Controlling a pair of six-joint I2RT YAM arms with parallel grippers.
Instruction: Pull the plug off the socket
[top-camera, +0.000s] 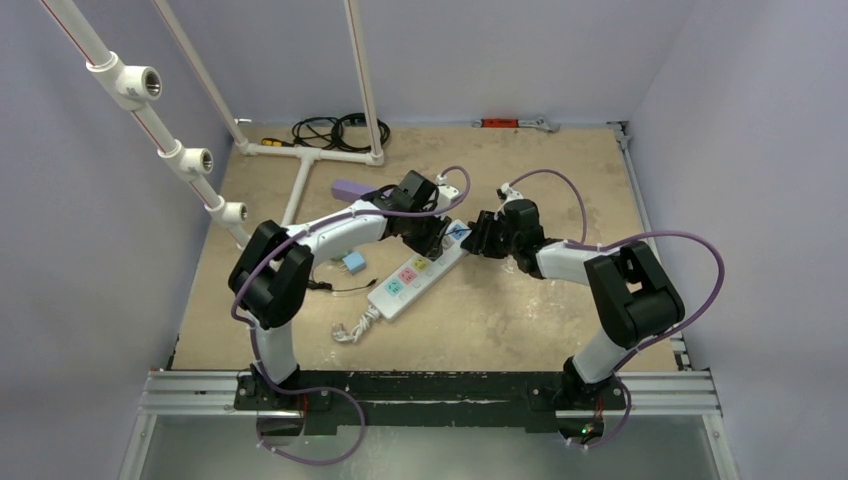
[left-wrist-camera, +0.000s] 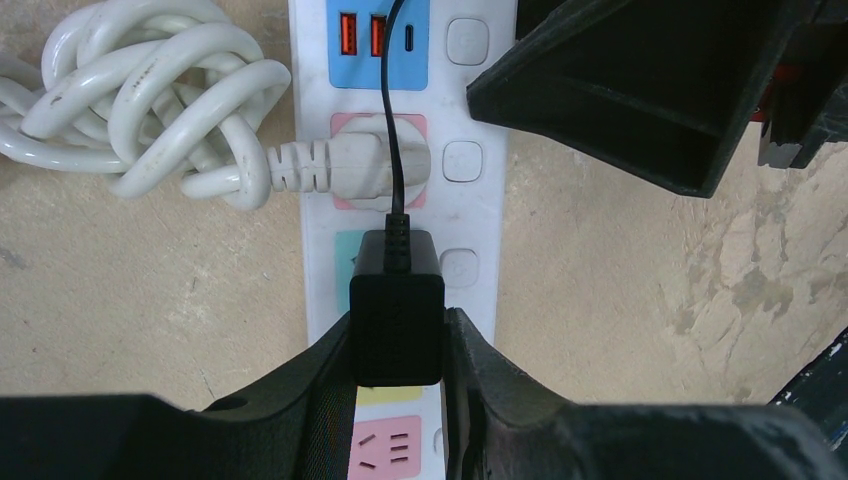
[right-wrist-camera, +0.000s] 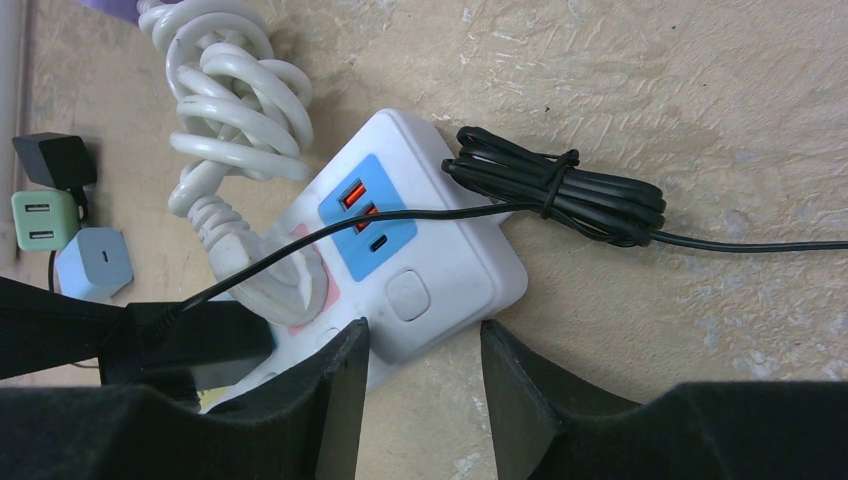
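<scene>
Plug (left-wrist-camera: 397, 310): boxy matte-black adapter, pinched between the left gripper (left-wrist-camera: 397, 372) fingers.
Socket (right-wrist-camera: 440, 270): glossy white strip mid-table; right gripper (right-wrist-camera: 420, 385) straddles its rounded end, jaws part-open.
Cord (left-wrist-camera: 140, 95): coiled, white.

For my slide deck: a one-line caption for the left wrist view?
Left end effector shut on the black plug, seated in the white socket.
</scene>
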